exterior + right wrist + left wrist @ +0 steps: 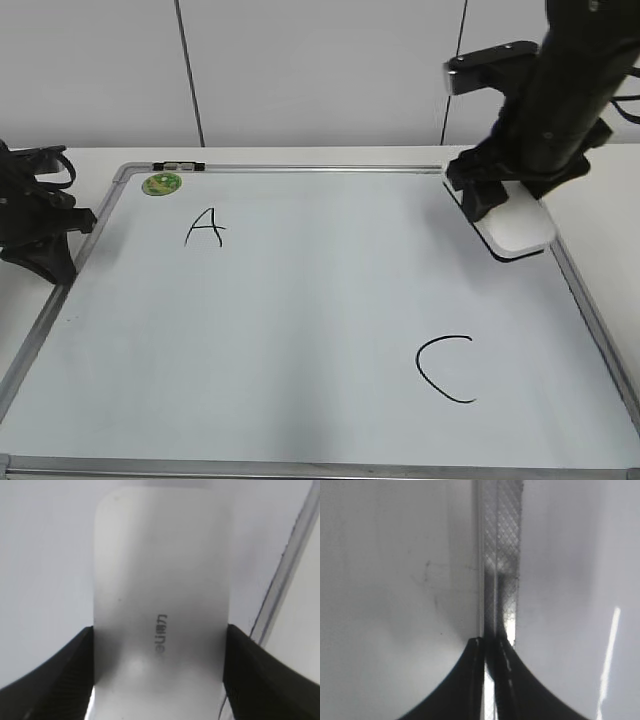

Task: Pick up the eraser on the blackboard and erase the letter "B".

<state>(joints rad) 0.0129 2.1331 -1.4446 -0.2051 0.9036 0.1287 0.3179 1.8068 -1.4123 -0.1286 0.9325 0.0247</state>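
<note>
The blackboard (pixel 300 330) is a white board with a silver frame lying flat. It bears a black "A" (pixel 205 228) and a black "C" (pixel 445 368); no letter "B" shows anywhere on it. My right gripper (pixel 497 197) is shut on the white eraser (pixel 522 230) at the board's far right corner, beside the right frame. In the right wrist view the eraser (pixel 162 580) with its grey lettering sits between both fingers (pixel 160 632). My left gripper (pixel 52 250) rests shut at the board's left edge, with its fingertips (pixel 490 642) over the frame strip (pixel 502 540).
A small green round magnet (pixel 161 184) sits at the board's far left corner, with a small dark clip (pixel 178 166) on the top frame beside it. The board's right frame (pixel 290 570) runs close by the eraser. A white wall stands behind the table.
</note>
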